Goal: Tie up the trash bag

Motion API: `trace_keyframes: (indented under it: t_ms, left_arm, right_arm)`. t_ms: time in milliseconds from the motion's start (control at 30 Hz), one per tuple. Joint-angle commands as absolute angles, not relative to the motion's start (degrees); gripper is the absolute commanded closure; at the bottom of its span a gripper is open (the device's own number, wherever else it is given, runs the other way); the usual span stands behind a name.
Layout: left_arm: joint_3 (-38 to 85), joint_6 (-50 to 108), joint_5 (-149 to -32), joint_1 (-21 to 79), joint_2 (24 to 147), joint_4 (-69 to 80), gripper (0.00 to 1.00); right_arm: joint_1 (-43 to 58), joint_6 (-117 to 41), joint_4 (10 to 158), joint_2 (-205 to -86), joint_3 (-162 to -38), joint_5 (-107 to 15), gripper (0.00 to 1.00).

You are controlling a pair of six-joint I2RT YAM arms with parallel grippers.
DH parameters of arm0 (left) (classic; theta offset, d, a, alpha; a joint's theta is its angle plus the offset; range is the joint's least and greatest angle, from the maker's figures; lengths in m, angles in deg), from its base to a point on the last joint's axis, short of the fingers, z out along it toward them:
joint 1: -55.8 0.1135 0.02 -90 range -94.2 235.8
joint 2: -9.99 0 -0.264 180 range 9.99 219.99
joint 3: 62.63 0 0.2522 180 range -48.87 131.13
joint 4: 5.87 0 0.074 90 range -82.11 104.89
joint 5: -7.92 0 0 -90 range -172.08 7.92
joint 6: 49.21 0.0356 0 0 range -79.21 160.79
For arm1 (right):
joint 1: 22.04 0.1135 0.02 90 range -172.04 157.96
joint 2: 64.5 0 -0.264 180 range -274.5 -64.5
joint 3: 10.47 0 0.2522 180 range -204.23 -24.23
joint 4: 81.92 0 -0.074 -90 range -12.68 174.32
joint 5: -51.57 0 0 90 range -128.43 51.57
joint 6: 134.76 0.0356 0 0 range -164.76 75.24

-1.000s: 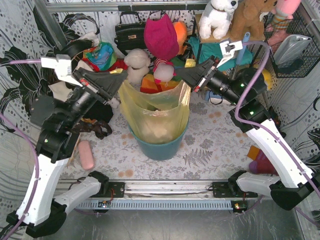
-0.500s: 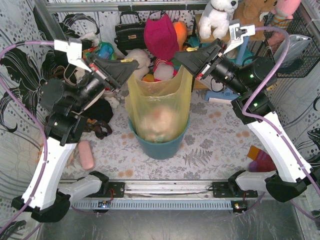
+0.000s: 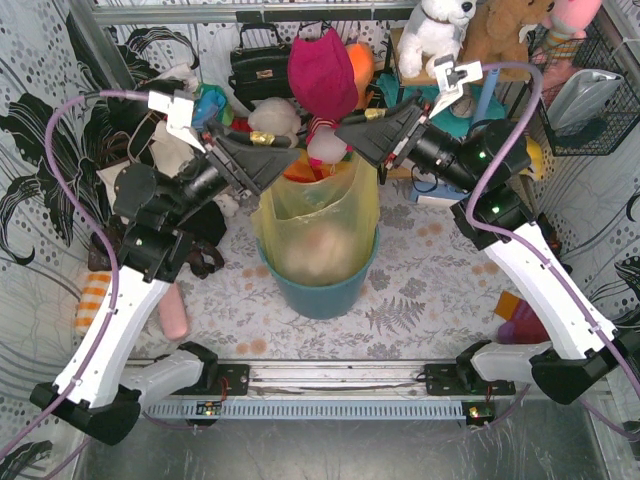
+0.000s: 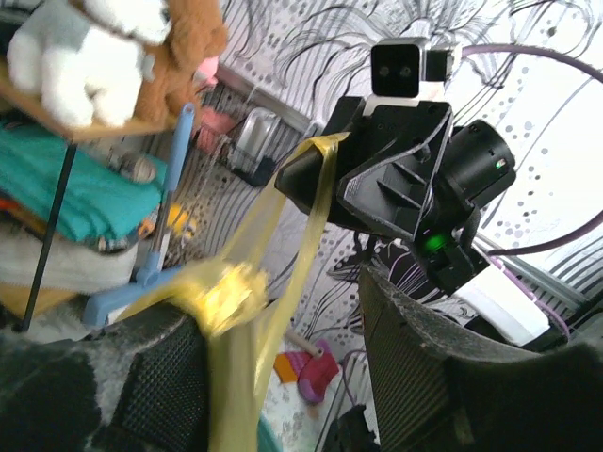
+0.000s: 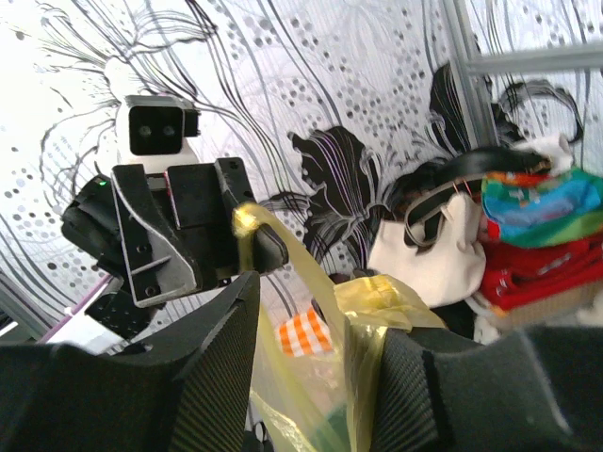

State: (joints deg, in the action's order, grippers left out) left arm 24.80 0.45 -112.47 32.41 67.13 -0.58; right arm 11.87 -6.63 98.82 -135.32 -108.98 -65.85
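The trash bag (image 3: 315,225), thin yellow plastic with pale paper showing through, stands in a teal bin (image 3: 320,295) at the table's middle. Its top is drawn up into two strips. My left gripper (image 3: 278,152) and right gripper (image 3: 352,132) hover close together just above its mouth. In the left wrist view my left gripper (image 4: 283,311) is open, with a crumpled bag corner (image 4: 226,292) lying on its left finger. A strip runs on to the right gripper (image 4: 316,155). My right gripper (image 5: 316,320) is open too, with bag plastic (image 5: 377,297) resting on its right finger.
A black handbag (image 3: 260,65), a magenta cloth (image 3: 322,70) and plush toys (image 3: 440,35) crowd the back. A cream tote bag (image 5: 438,250) sits back left. A pink object (image 3: 172,310) lies front left. A red-and-pink toy (image 3: 525,325) lies right, beside my right arm.
My right arm rose and both arms swung inward, pulling the bag's top edges together over the bin. Both pairs of jaws went from shut to apart.
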Motion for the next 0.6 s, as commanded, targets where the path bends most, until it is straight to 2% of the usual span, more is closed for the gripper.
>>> trace_keyframes:
  t_ms: [0,133,400,567]
  left_arm:
    - [35.2,-0.9,-117.2,32.6,69.9,-8.6,0.38]
    - [38.6,1.5,-116.4,32.6,69.3,-7.1,0.37]
    - [25.7,1.0,-111.0,32.6,63.5,-6.7,0.38]
    - [27.0,1.8,-111.0,32.6,65.2,-5.8,0.38]
  right_arm:
    - [12.0,-6.7,102.4,-137.5,-118.4,-68.6,0.57]
    - [12.0,-6.8,101.9,-138.2,-122.2,-69.1,0.57]
    - [12.0,-5.7,102.3,-133.6,-107.9,-65.0,0.57]
    - [12.0,-5.5,102.6,-135.5,-110.5,-65.5,0.57]
